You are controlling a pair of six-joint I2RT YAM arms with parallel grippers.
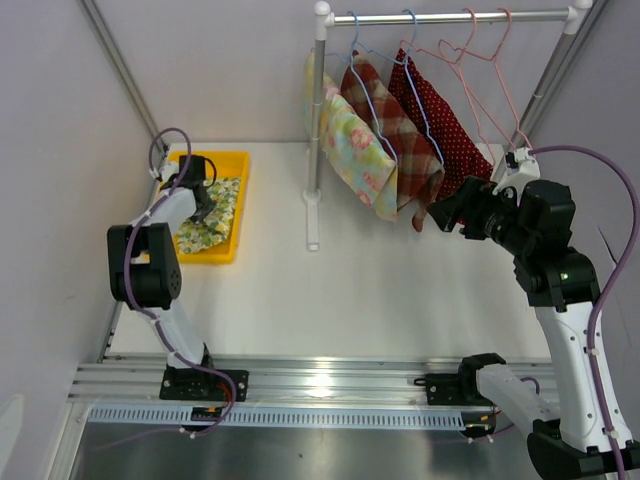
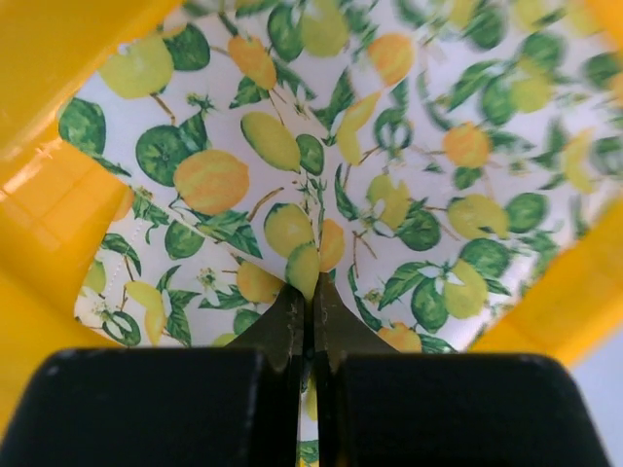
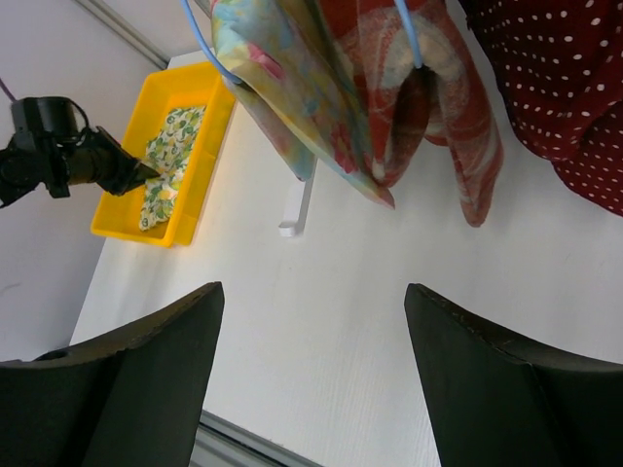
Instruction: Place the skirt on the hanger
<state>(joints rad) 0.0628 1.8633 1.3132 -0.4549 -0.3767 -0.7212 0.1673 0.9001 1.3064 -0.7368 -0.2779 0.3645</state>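
White table (image 1: 380, 290) fills most of the top view, with grey walls (image 1: 230, 60) behind it and at both sides. At its far side we see a clothes rail (image 1: 450, 17) on a white post. Three skirts hang from it on two blue hangers (image 3: 413, 39) and a pink one: a flowered skirt (image 1: 355, 150) on the left, a checked skirt (image 1: 390, 125) in the middle and a dark red dotted skirt (image 1: 445, 125) on the right. The right arm (image 1: 555, 270) reaches toward the rail from the near right corner, and the left arm (image 1: 150, 260) reaches to the far left corner. There a yellow tray (image 1: 238, 200) stands on the table, well apart from the rail. The lemon skirt (image 2: 389, 175) lies inside this tray, spread over its bottom. Another pink hanger hangs bare on the rail, to the right of the blue ones. The right gripper (image 3: 311, 292) is in the air just beside the dotted skirt, and its fingers stand wide apart with nothing between them. The left gripper (image 2: 307, 292) is down in the tray, and its fingers are pressed together and pinch a small fold of the lemon skirt.
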